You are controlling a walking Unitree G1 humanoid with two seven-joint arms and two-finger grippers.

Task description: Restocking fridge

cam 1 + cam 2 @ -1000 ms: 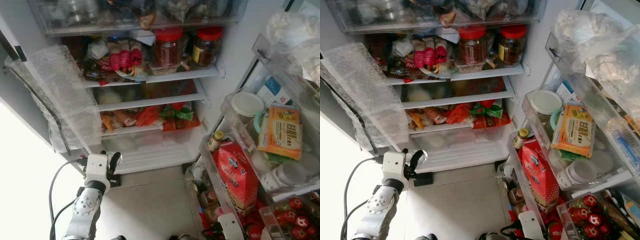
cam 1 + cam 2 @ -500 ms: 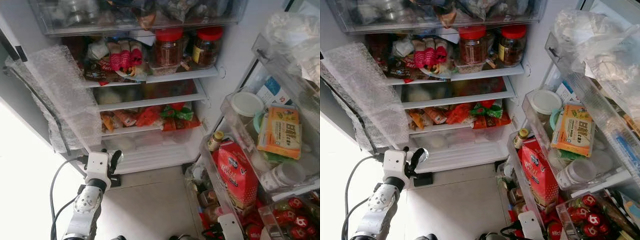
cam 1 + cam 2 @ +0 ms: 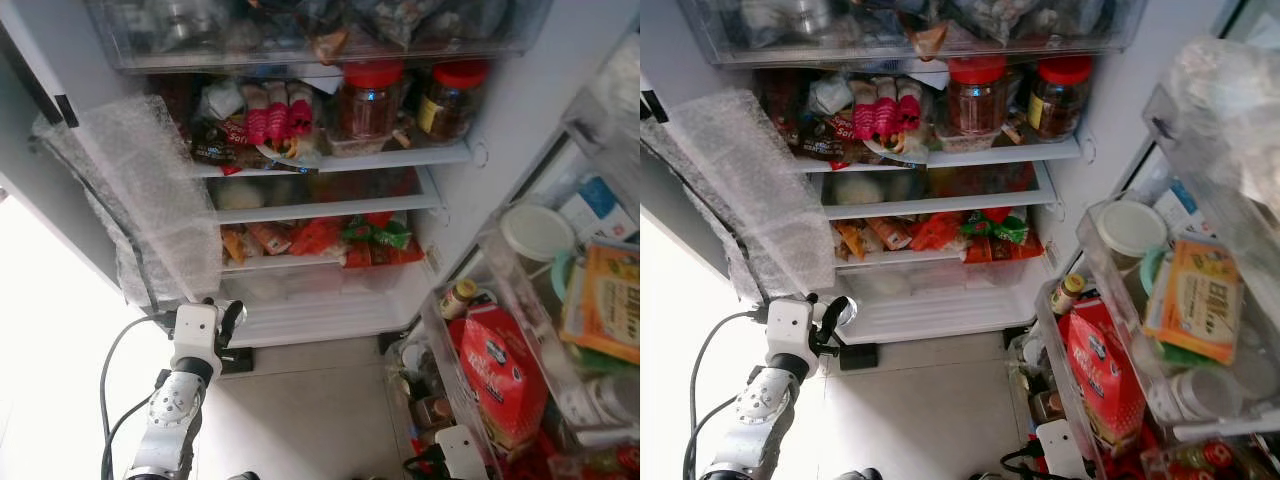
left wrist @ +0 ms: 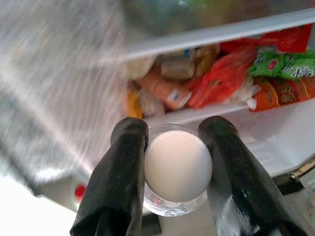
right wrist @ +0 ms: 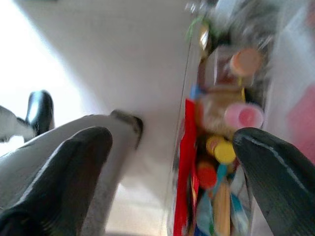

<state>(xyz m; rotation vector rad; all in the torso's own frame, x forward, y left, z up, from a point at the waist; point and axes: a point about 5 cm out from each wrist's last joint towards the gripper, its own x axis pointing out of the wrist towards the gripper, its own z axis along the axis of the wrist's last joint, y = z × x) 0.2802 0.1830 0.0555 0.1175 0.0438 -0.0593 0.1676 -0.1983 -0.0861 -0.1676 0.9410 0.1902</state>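
My left gripper [image 4: 173, 132] is shut on a small clear bottle with a white ribbed cap [image 4: 178, 164]. In the head views the left gripper [image 3: 228, 322] is held low in front of the open fridge [image 3: 330, 160], near its bottom white drawer [image 3: 320, 305]. The fridge shelves are packed with two red-lidded jars [image 3: 370, 95], red sausages [image 3: 275, 112] and orange and green packets [image 3: 330, 235]. My right gripper [image 5: 172, 162] is open, low beside the door bins, with nothing between its fingers.
A sheet of bubble wrap [image 3: 140, 200] hangs at the fridge's left edge, just above my left gripper. The open door on the right carries bins with a red carton [image 3: 505, 375], a white-lidded tub [image 3: 535, 232] and an orange pack [image 3: 605, 312]. Tiled floor [image 3: 300, 410] lies below.
The camera has turned left, so the fridge and door bins sit further right in view. My left gripper keeps its hold on the bottle in about the same place.
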